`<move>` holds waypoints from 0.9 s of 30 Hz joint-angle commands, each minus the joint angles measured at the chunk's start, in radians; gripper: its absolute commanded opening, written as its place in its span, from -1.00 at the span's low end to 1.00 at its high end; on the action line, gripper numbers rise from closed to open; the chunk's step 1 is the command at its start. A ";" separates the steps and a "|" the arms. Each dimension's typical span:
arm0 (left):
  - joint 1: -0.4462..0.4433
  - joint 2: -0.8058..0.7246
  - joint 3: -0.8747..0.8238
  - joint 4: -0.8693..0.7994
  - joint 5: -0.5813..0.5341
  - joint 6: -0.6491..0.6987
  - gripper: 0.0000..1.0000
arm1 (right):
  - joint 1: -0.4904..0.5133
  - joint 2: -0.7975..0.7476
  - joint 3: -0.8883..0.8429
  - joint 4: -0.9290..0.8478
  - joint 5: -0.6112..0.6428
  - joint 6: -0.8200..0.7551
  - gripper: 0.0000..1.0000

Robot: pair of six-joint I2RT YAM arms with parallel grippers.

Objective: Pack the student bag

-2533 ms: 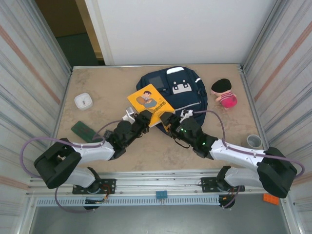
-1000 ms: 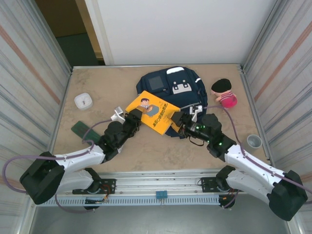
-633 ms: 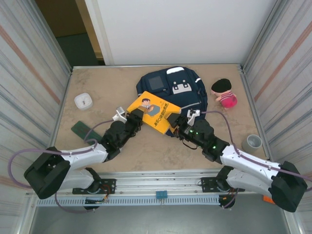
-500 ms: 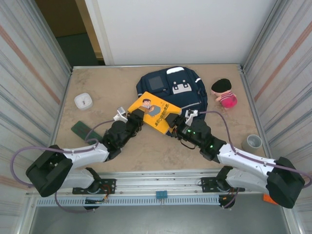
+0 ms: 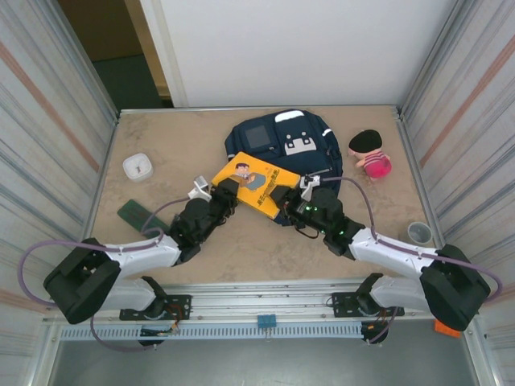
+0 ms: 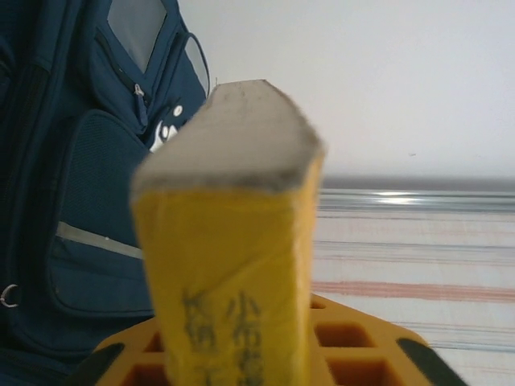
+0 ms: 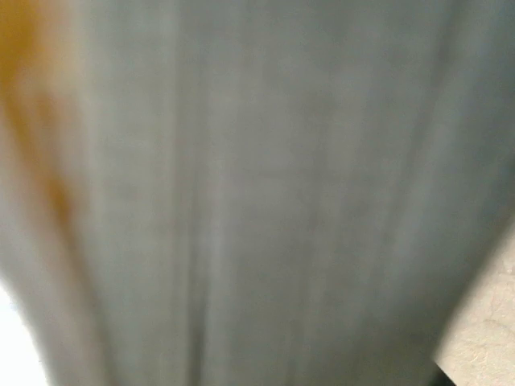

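Yellow book (image 5: 256, 182) is held slanted in the air over the near edge of the student bag (image 5: 312, 158), which sits flat at the far middle of the counter (image 5: 169, 137). Left of the bag, the left claw (image 5: 226, 190) grips the book's corner, jaws narrow. The right claw (image 5: 286, 199) meets the book's near edge by the bag; its jaws I cannot tell.

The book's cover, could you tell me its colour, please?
The book is yellow; top external view shows it best.

A pink doll (image 5: 368, 153) lies far right, a white dish (image 5: 138, 166) and green board (image 5: 138, 215) left.
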 commanded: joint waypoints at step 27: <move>-0.012 0.583 1.026 -1.147 0.354 1.936 0.64 | -1.075 -0.564 0.029 -0.794 -0.529 -0.428 -1.00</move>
